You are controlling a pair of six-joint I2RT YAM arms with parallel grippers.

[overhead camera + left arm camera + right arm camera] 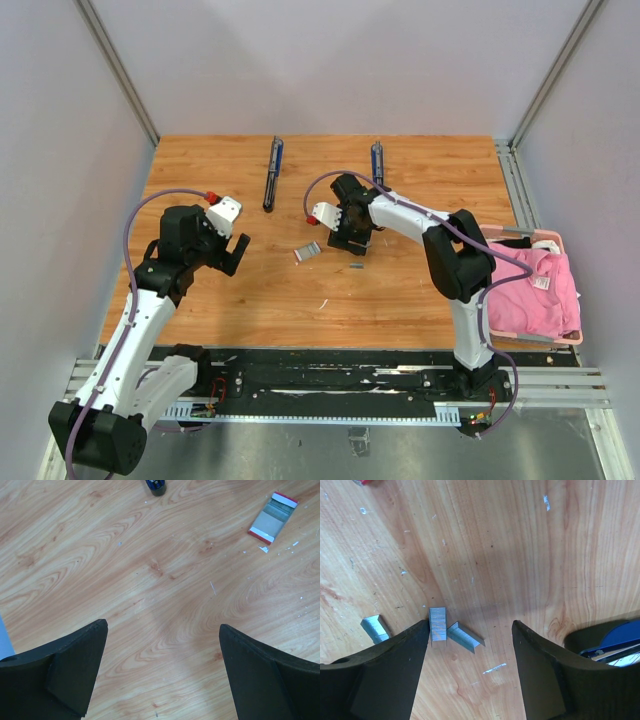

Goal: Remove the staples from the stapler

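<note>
Wood-grain bench (400, 300) boxed in by pale grey walls (340, 60). Left hand (162, 625) is spread wide over bare wood, and right hand (470, 622) is spread over loose staples (438, 623) lying on the wood.

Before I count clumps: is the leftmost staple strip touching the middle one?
Apart: right wrist view shows a clear gap between leftmost staple strip and middle staple strip.

Three loose silvery strips of staples (438, 624)

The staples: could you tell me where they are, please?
Right wrist view: the staples lie on the table, at the tips of the right pincer, near the stapler.
</note>
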